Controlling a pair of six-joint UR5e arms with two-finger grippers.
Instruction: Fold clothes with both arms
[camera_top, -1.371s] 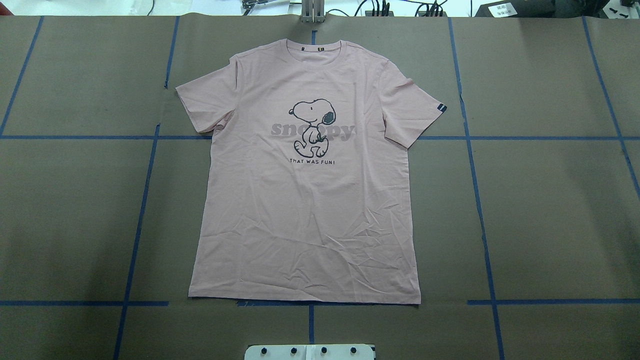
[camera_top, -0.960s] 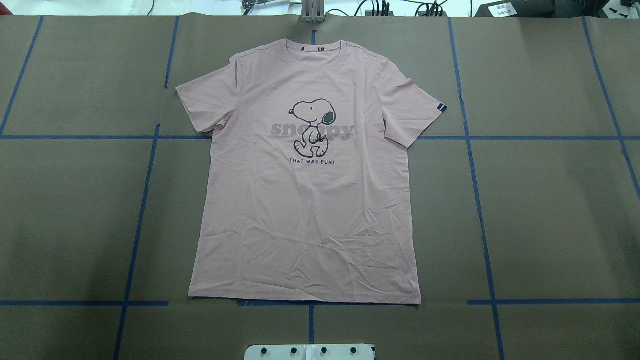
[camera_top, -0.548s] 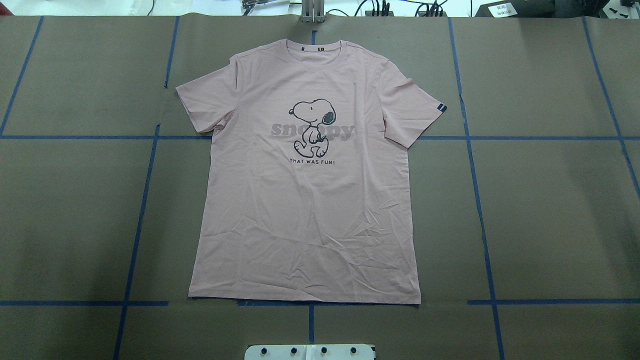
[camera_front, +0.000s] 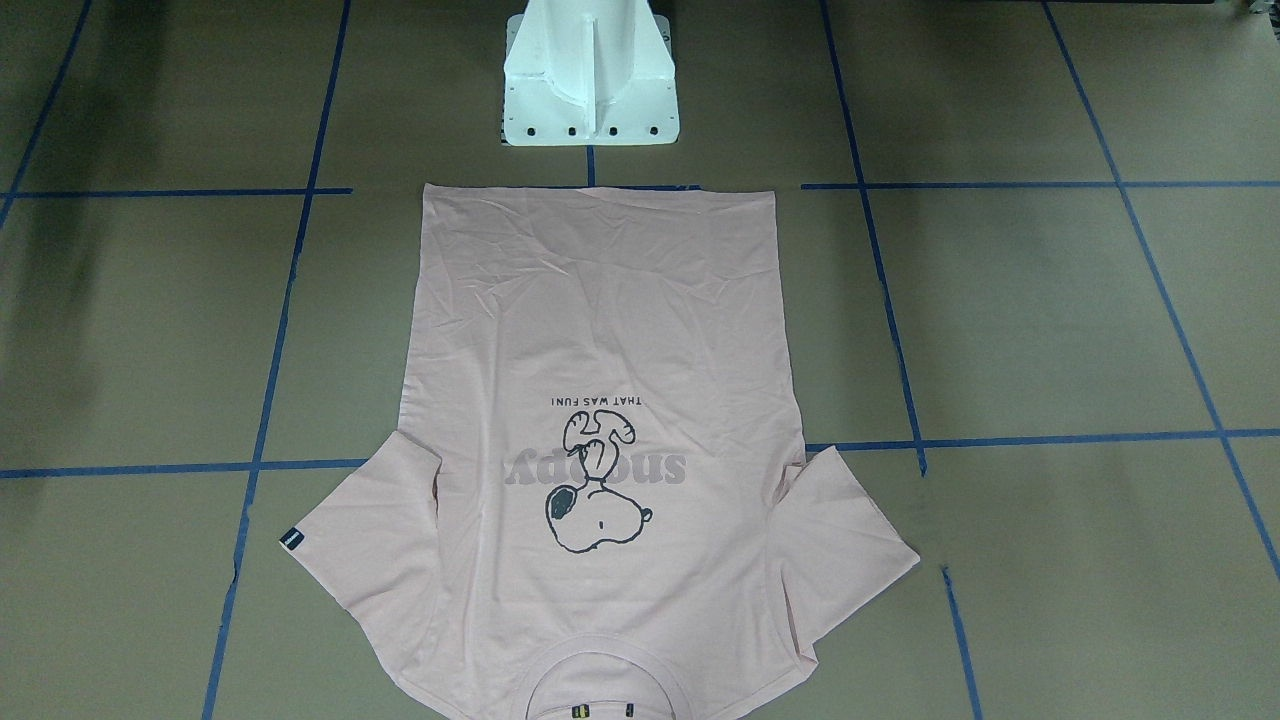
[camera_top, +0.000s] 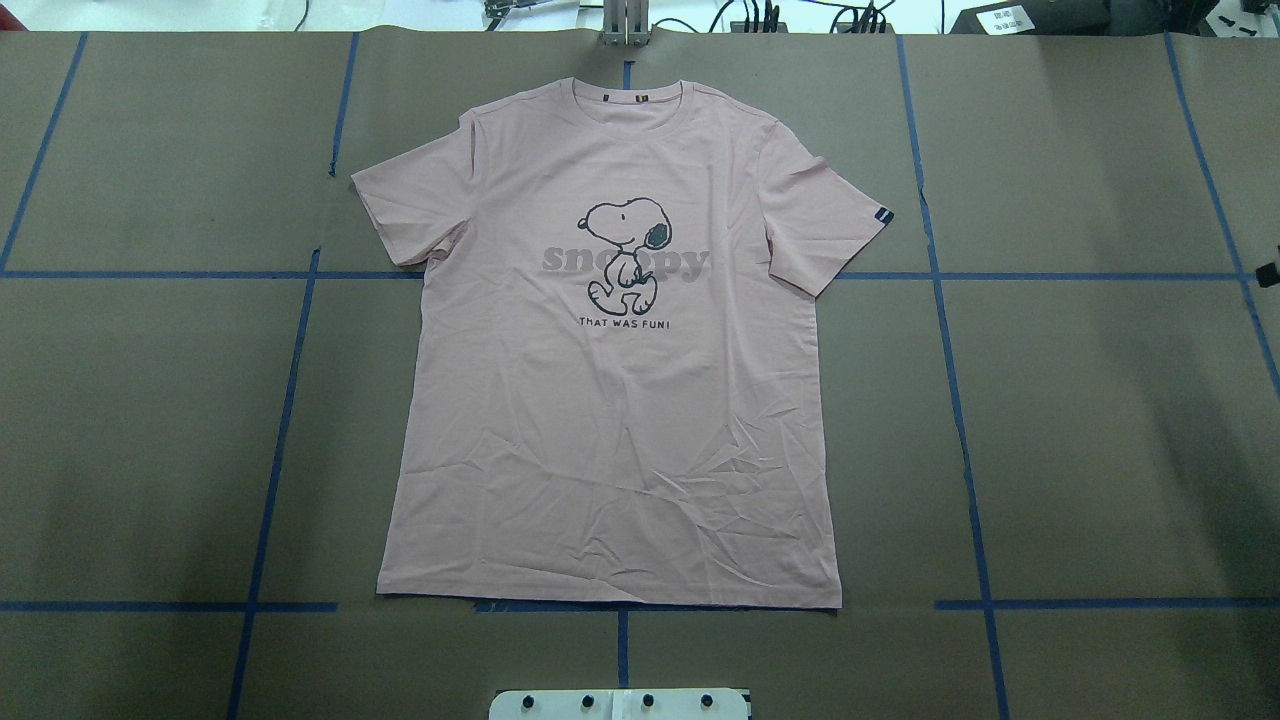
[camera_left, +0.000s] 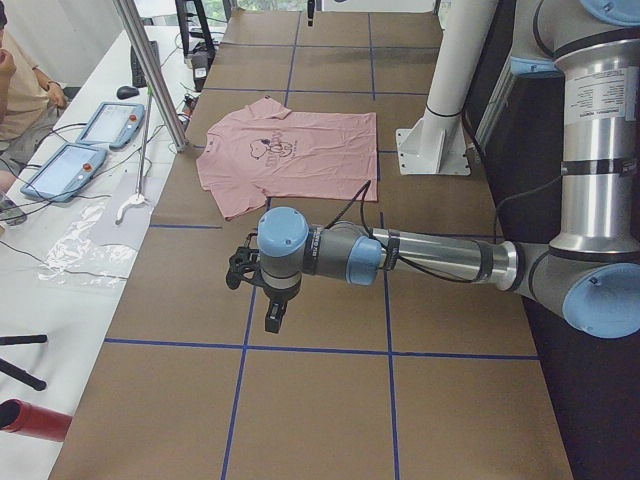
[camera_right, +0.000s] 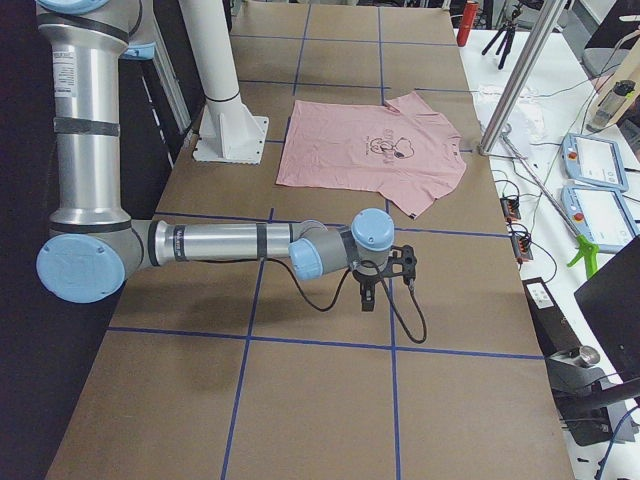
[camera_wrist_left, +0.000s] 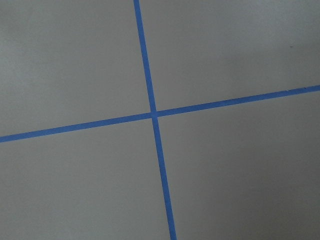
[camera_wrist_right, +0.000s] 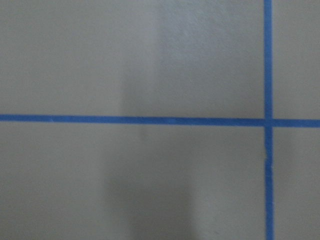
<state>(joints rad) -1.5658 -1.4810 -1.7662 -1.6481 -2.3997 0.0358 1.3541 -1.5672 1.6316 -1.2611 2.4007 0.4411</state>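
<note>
Zero folds done | pink Snoopy T-shirt (camera_top: 610, 420) flat mid desk (camera_top: 1100, 450) | left tool (camera_left: 272, 320), right tool (camera_right: 367, 300) far off near desk ends, open or closed: cannot tell | all folding to do

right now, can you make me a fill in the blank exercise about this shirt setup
The T-shirt lies flat with its print facing ___.
Its collar points ___ from the white pedestal.
Its small dark tag sits on the sleeve at the robot's ___ side.
The left claw hangs off the shirt, above ___ tape lines.
Missing words: up; away; right; blue.
</note>
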